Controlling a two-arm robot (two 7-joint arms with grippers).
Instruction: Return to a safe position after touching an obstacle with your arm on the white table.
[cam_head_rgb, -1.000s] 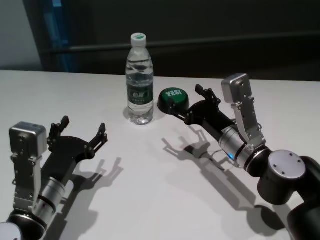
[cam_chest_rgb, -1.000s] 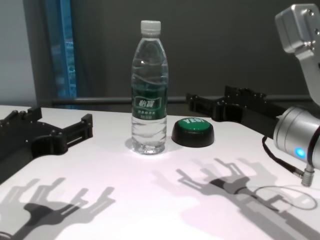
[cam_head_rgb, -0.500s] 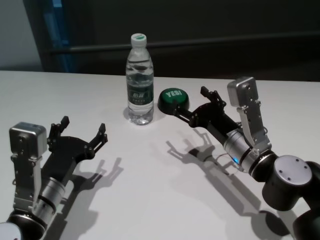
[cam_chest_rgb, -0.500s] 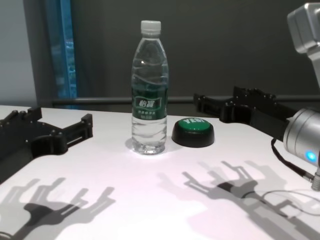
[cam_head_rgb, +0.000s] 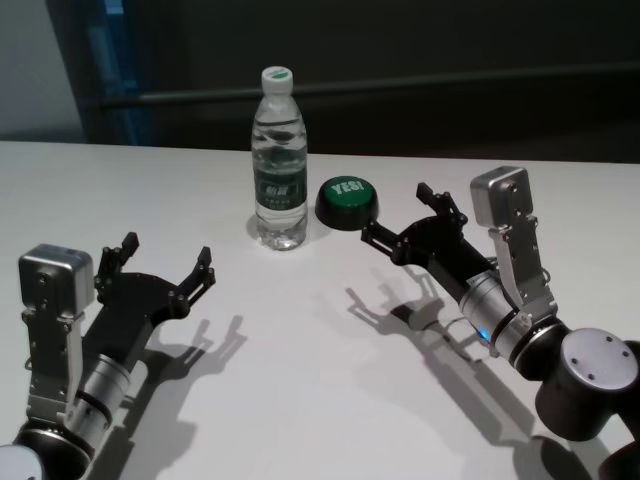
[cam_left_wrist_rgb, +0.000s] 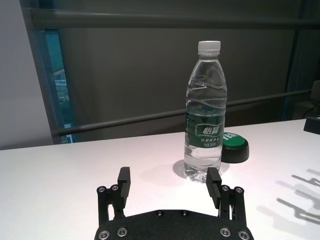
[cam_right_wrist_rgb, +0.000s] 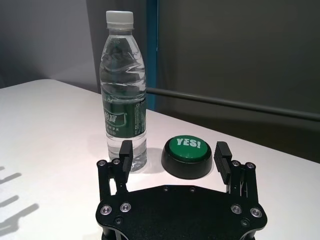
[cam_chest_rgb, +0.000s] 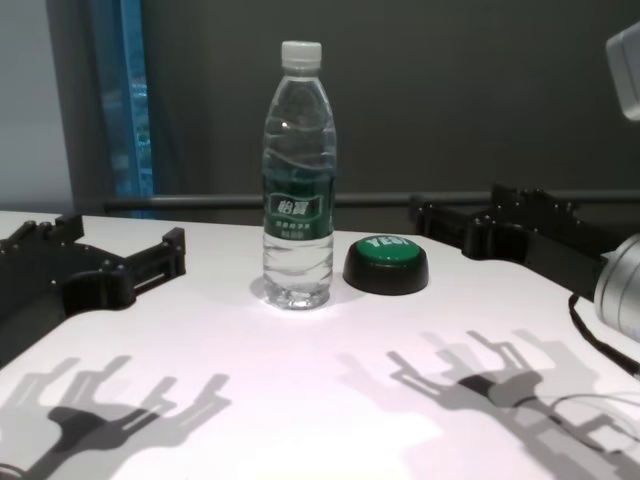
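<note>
1. Hovering low over the white table, our right gripper has its fingers spread apart and holds nothing.
2. Ahead of its fingertips and slightly toward our left sits the green-topped "YES!" button, near but not touching; just beyond that stands the water bottle, upright, white cap on, clear of both arms.
3. Our left gripper hangs parked on the other side, fingers also apart and empty, with the bottle well ahead of it.
4. We judge the retreat partly done: the right arm is off the bottle but not yet tucked away.
5. The risks from here:
   - a forward or leftward drift of the right gripper could press the button or nudge the tall, narrow bottle, which would tip easily;
   - a low pull-back could drag the fingers or the wrist cable on the tabletop.
</note>
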